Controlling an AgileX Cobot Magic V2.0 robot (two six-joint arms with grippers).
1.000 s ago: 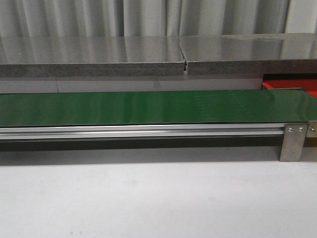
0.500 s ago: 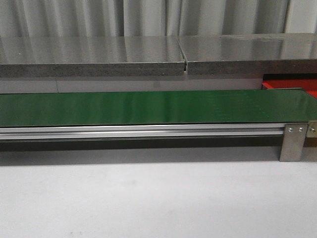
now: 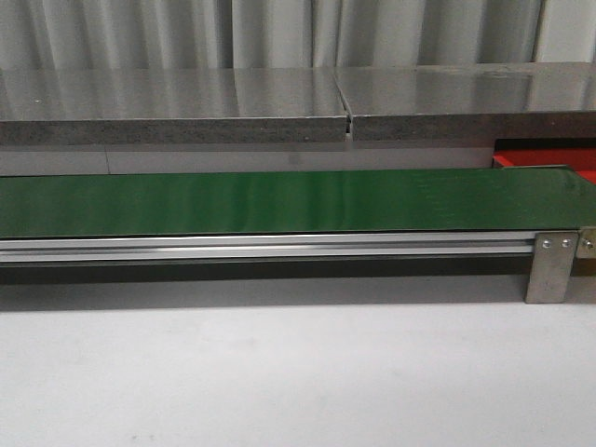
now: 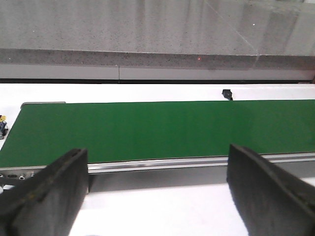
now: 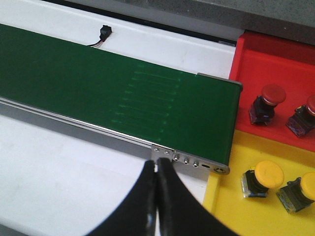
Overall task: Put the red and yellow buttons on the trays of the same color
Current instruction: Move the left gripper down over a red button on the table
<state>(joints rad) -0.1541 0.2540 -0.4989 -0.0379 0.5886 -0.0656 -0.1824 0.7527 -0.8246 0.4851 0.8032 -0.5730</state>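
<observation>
In the right wrist view, a red tray (image 5: 275, 59) holds two red buttons (image 5: 272, 94) (image 5: 310, 105). Beside it, a yellow tray (image 5: 231, 211) holds two yellow buttons (image 5: 268, 173) (image 5: 307, 186). Both trays sit at the end of the green belt (image 5: 98, 83). My right gripper (image 5: 156, 164) is shut on nothing, over the white table just short of the belt's end bracket. My left gripper (image 4: 157, 152) is open and empty in front of the belt (image 4: 147, 128). No button lies on the belt. The front view shows only a corner of the red tray (image 3: 573, 160) and neither gripper.
The belt (image 3: 279, 200) runs across the table on an aluminium rail with a metal bracket (image 3: 551, 265) at its right end. A grey stone ledge (image 3: 186, 112) rises behind it. A small black connector (image 5: 104, 30) lies behind the belt.
</observation>
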